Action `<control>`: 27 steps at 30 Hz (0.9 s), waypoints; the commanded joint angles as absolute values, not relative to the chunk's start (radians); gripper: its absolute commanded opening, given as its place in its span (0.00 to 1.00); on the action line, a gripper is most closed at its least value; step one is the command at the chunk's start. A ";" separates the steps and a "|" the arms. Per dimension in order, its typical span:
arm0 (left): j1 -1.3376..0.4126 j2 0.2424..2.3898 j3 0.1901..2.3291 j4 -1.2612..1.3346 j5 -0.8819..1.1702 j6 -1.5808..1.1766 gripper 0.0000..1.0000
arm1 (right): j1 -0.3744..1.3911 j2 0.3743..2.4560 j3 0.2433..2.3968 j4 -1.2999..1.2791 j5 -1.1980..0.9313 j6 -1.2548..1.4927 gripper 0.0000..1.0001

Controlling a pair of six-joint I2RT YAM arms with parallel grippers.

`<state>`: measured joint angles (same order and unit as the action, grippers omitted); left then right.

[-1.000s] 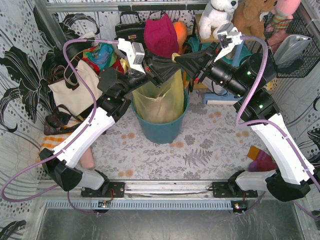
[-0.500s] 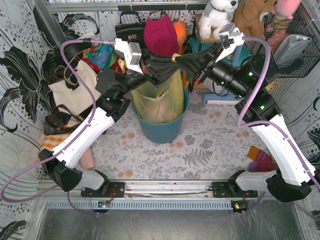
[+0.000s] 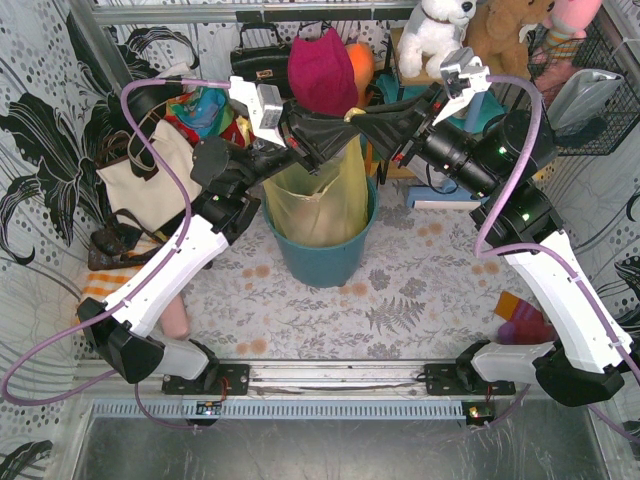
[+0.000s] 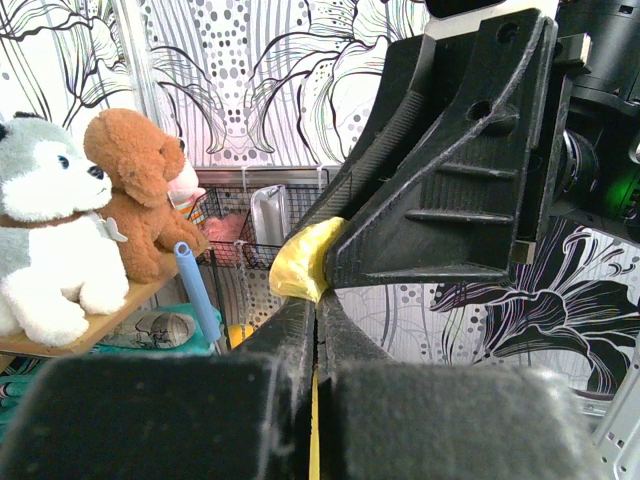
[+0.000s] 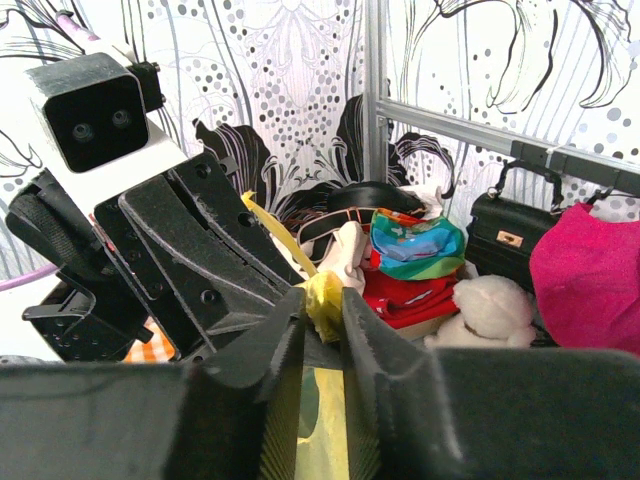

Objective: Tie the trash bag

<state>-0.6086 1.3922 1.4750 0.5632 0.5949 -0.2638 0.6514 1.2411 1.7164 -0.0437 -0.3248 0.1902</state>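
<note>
The translucent yellow trash bag (image 3: 322, 200) stands in the teal bin (image 3: 322, 258), pulled up tall above its rim. Both grippers meet tip to tip over the bag's top. My left gripper (image 3: 338, 122) is shut on a thin yellow handle flap (image 4: 315, 440), which shows as a strip between its jaws in the left wrist view. My right gripper (image 3: 362, 118) is slightly open around a bunched yellow knot of the bag (image 5: 326, 292), which also shows in the left wrist view (image 4: 303, 262) at the fingertips. The bag's contents are hidden.
A cream tote bag (image 3: 150, 175) lies at the left. A black handbag (image 3: 258, 55), a magenta bag (image 3: 322, 70), plush toys (image 3: 470, 30) and colourful clutter stand behind the bin. A wire basket (image 3: 590, 85) hangs at the right. Patterned walls close in the cell.
</note>
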 commanded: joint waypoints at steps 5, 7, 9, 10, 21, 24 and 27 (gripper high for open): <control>-0.604 1.375 1.496 0.606 0.590 -0.279 0.00 | 0.657 1.238 1.745 -0.018 -0.303 0.184 0.32; -0.604 1.376 1.496 0.605 0.593 -0.279 0.00 | 0.657 1.238 1.746 -0.014 -0.298 0.186 0.34; -0.604 1.374 1.493 0.599 0.589 -0.274 0.00 | 0.657 1.237 1.746 -0.008 -0.295 0.187 0.33; -0.604 1.372 1.491 0.597 0.586 -0.272 0.00 | 0.657 1.237 1.746 -0.003 -0.294 0.187 0.33; -0.604 1.369 1.488 0.591 0.585 -0.267 0.00 | 0.657 1.262 1.779 -0.002 -0.302 0.188 0.26; -0.604 1.366 1.488 0.589 0.584 -0.266 0.00 | 0.657 1.263 1.776 -0.008 -0.303 0.186 0.14; -0.604 1.365 1.488 0.588 0.579 -0.263 0.00 | 0.657 1.261 1.770 -0.006 -0.299 0.188 0.00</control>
<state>-0.6079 1.3918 1.4750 0.5640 0.5945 -0.2722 0.6514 1.2579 1.7485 -0.0402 -0.3088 0.1917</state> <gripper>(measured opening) 0.011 0.048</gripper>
